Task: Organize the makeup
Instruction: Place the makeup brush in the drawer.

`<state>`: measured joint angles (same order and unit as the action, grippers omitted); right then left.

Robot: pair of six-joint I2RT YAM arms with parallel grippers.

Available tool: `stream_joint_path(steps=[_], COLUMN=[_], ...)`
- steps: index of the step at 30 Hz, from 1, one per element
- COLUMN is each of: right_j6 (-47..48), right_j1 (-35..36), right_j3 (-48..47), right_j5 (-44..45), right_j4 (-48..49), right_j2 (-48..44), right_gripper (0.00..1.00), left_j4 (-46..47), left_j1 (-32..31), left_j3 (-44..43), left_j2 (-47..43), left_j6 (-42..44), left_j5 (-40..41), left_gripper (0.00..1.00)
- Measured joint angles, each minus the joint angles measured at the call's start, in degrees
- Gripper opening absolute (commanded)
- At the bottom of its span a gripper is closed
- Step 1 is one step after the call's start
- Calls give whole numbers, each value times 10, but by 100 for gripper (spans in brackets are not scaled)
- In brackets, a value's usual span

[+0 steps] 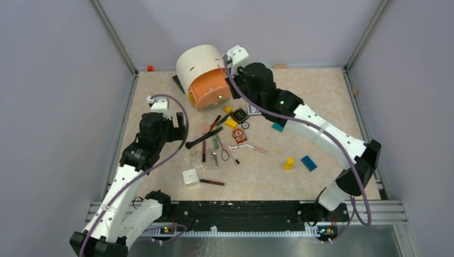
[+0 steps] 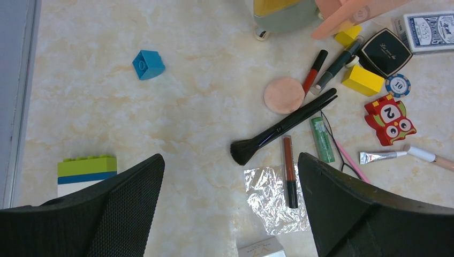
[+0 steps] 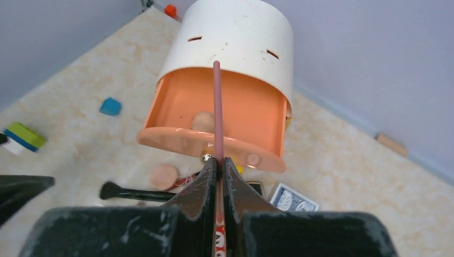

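The left fingers [image 2: 348, 209] stand fully apart and grip nothing. They hang over the left half of the desk [image 1: 326, 101], apart from every item. Toward the left edge lie a green, blue and white block stack [image 2: 86, 172] and a light-blue block [image 2: 148, 64]. The makeup lies loose around the middle of the desk. The long black brush [image 2: 284, 127] lies slantwise, bristle end toward the near left corner, with a round peach puff [image 2: 284, 95] just beside its handle. A red tube [image 2: 315, 69] and a dark tube [image 2: 337, 63] lie side by side past the puff. A green pencil [image 2: 323, 139] and a dark-red pencil [image 2: 289, 171] lie near the brush, the dark-red one partly over the clear pouch [image 2: 270, 201]. Further right are the silver tool [image 2: 380, 156], a red owl block [image 2: 388, 120] and the black square compact [image 2: 384, 52], the compact just beside a deck of cards [image 2: 428, 29]. At the far edge a white round container [image 3: 235, 37] has its orange drawer [image 3: 251, 118] open. The right fingers [image 3: 201, 187] are pressed together on a thin dusky-red pencil [image 3: 217, 107], whose free end reaches over the open drawer. Toward the right edge lie a teal block [image 1: 277, 127], a yellow block [image 1: 289, 163] and a dark-blue block [image 1: 308, 163].
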<state>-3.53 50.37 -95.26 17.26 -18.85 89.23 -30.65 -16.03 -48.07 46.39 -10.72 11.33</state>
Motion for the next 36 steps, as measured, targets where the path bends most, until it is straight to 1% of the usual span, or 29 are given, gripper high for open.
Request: stream_joint_path(steps=[2, 6, 9, 11, 15, 18, 22, 25, 28, 32, 34, 36], right_j6=[93, 285, 398, 452, 554, 630, 689, 714, 726, 728, 724, 718], right_j1=[0, -1, -7, -14, -35, -45, -54, -57, -59, -59, -59, -59], right_j3=[-19, -3, 2, -28, -130, -184, -274, -316, -317, -317, -315, -297], right_j5=[-17, -45, -82, -108, -162, -183, -202, -218, -228, -234, -235, -235], right_j4=[12, 43, 48, 31, -1, -42, -119, -165, -190, -202, -187, -151], right_j2=[30, 68, 85, 104, 154, 177, 233, 271, 287, 296, 295, 291], right_gripper=[0, 0, 0, 0, 0, 0, 0, 0, 8, 31, 41, 50], left_j4=[1, 2, 2, 2, 2, 2, 2, 2, 2, 2, 2, 2], left_j1=[0, 0, 0, 0, 1, 1, 1, 2, 2, 2, 2, 2], left_j3=[0, 0, 0, 0, 0, 0, 0, 0, 0, 0, 0, 0], left_j2=[0, 0, -1, -2, -2, -2, -5, -8, -9, -9, -9, -9], left_j6=[0, 0, 0, 0, 0, 0, 0, 0, 0, 0, 0, 0], left_j5=[0, 0, 0, 0, 0, 0, 0, 0, 0, 1, 1, 0], left_gripper=[99, 99, 99, 99, 99, 99, 99, 99, 99, 99, 99, 99])
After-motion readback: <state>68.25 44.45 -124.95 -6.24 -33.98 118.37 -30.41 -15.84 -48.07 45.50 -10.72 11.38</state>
